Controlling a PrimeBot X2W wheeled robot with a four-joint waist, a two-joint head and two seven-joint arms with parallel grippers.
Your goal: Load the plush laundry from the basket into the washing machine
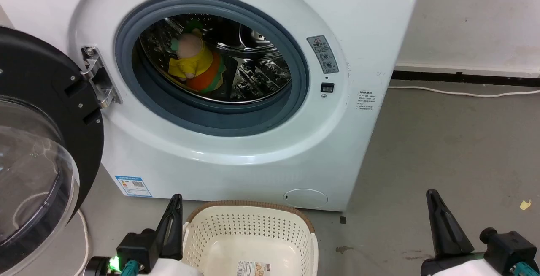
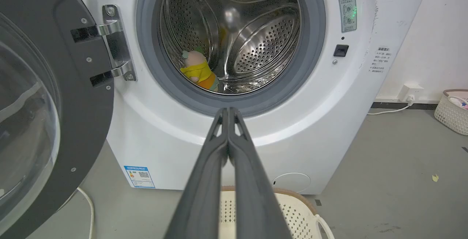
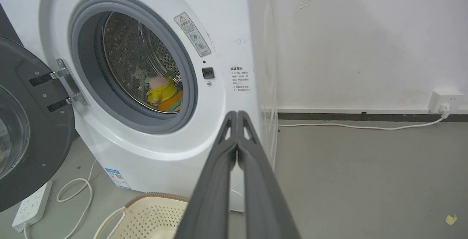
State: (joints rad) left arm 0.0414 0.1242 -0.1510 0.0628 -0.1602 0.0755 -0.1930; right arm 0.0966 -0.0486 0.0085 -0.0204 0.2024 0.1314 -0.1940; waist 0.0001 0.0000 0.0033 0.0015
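Left end effector (image 2: pixel 228 112) and right end effector (image 3: pixel 237 114) both have the fingers pressed together and hold nothing. One plush (image 1: pixel 195 63) lies inside the drum (image 1: pixel 257 77) of the one washer (image 1: pixel 236 153), at the drum's left side, head up, long axis slightly leaning. It is ahead and higher, and the left arm seems nearer. One basket (image 1: pixel 253 203) stands on the floor between the arms, and a second basket (image 2: pixel 451 113) stands near the wall.
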